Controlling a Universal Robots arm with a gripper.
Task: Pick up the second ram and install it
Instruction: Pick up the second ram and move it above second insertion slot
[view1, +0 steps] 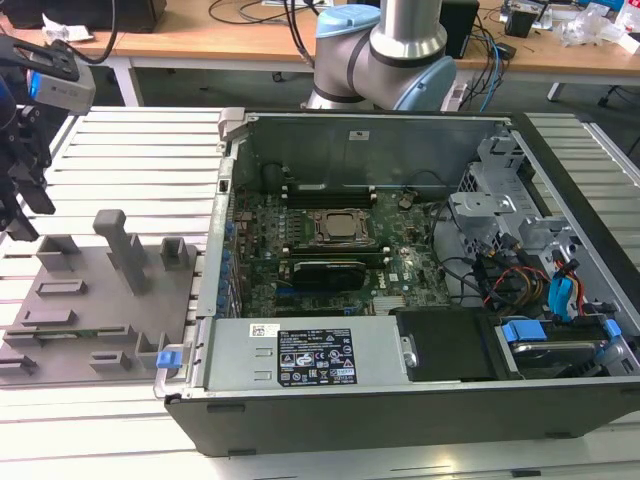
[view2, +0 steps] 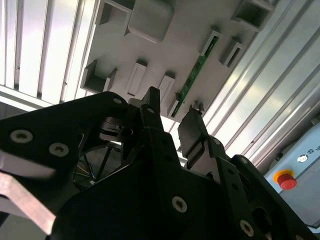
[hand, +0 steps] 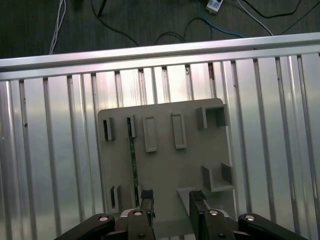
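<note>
The second ram (hand: 133, 160) is a thin green stick standing on edge in a slot of the grey tray (hand: 165, 165). It also shows in the second wrist view (view2: 197, 70) and as a green strip near the tray's front in the exterior view (view1: 85, 333). My gripper (hand: 171, 200) hangs above the tray, open, with nothing between its black fingers (view2: 192, 127). The ram lies just beside one finger's line, not between the two. In the exterior view the gripper (view1: 25, 205) is at the far left, over the tray's (view1: 90, 310) edge.
The open computer case (view1: 400, 400) fills the exterior view's middle and right, with the motherboard (view1: 340, 260), its processor socket (view1: 338, 226) and long black slots (view1: 322, 270) inside. Upright grey blocks (view1: 125, 245) rise from the tray. A red stop button (view2: 285, 179) sits off the ribbed metal table (hand: 280, 125).
</note>
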